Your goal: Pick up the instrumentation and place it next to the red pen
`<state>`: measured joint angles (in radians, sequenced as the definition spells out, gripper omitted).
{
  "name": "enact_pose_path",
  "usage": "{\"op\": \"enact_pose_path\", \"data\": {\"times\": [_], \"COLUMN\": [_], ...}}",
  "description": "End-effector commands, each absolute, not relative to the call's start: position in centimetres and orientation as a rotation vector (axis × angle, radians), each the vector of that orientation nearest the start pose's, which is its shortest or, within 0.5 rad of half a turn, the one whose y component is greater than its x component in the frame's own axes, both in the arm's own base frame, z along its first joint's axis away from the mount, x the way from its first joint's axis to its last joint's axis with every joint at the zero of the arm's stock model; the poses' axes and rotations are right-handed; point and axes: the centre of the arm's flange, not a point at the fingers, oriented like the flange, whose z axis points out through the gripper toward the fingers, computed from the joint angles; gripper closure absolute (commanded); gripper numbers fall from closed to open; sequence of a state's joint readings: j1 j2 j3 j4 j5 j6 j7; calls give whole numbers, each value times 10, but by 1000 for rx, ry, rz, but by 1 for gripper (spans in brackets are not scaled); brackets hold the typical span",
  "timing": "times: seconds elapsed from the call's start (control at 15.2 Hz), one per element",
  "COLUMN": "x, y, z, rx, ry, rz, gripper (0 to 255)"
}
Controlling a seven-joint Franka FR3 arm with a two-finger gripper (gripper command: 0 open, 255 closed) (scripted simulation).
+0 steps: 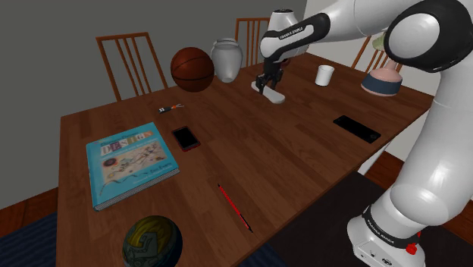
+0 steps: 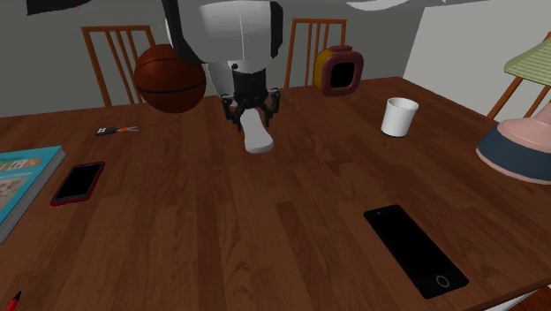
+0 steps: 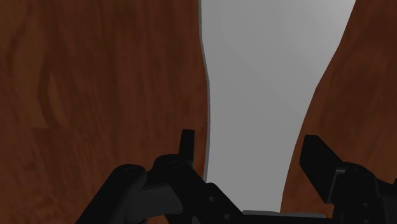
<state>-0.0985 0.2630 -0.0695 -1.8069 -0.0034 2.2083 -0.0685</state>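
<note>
Both jaws stand spread astride the white instrument [image 2: 256, 134], a cup [image 2: 399, 116] well apart.

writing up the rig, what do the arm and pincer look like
The arm has glossy white rounded shells with dark joint bands; one dark band carries white lettering. The pincer is all black, with two angular fingers.

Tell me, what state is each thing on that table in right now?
Instrument: white, resting on the table, not gripped.
Gripper: open, a finger on each side of it.
Pen: lying flat near the table's edge.
Book: closed, lying flat.
Red phone: face up, screen dark.
Black phone: face up, screen dark.
Cup: upright.
Vase: upright.
</note>
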Motion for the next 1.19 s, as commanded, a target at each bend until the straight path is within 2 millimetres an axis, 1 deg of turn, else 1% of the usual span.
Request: {"op": "enact_pose_path", "data": {"times": [0.0,1.12], "x": [631,477], "y": [-104,58], "z": [420,422], "rx": [-3168,-3168], "ry": [149,149], "rz": [-215,-215], "gripper": [255,255]}}
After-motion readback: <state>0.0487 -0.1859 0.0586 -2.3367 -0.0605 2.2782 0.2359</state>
